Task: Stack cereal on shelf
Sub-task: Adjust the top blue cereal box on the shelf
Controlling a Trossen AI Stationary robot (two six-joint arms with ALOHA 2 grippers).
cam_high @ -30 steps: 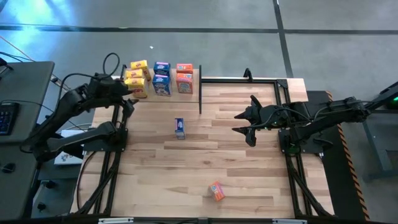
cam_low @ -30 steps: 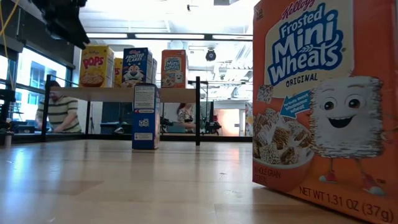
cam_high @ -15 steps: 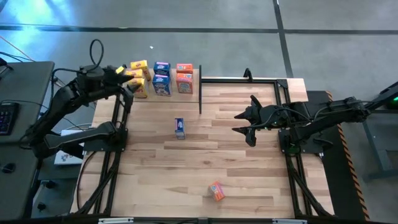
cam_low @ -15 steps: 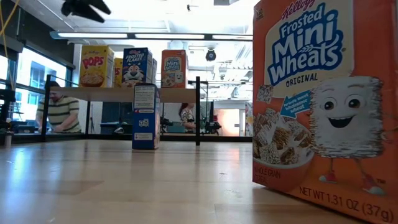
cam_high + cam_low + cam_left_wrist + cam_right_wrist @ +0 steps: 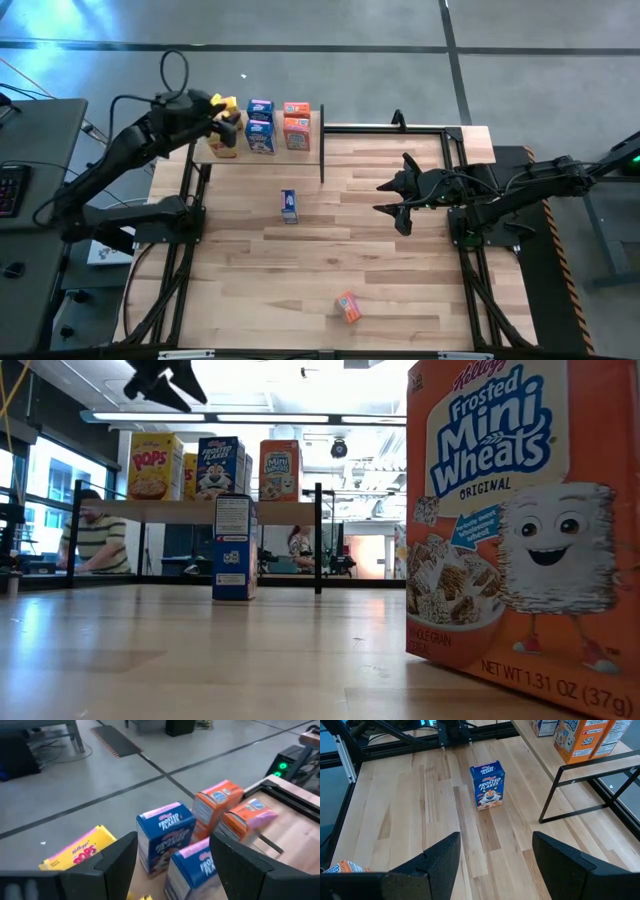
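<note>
We hold the left gripper (image 5: 232,117) open and empty over the shelf (image 5: 312,140) at eleven o'clock, clear of its boxes, while one blue box (image 5: 289,205) and one orange box (image 5: 348,307) wait on the table (image 5: 400,280); the right gripper (image 5: 385,197), open, waits at three.

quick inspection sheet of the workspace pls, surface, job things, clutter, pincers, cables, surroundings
surface: wooden table, mostly bare.
job's things: seven cereal boxes on the shelf; blue box upright on the table; orange box near the front edge.
clutter: nothing seen.
pincers: left pincer open, empty, above the shelf's yellow boxes; right pincer open, empty, above the table.
cables: loop on the left arm.
surroundings: seated person behind the table.
</note>
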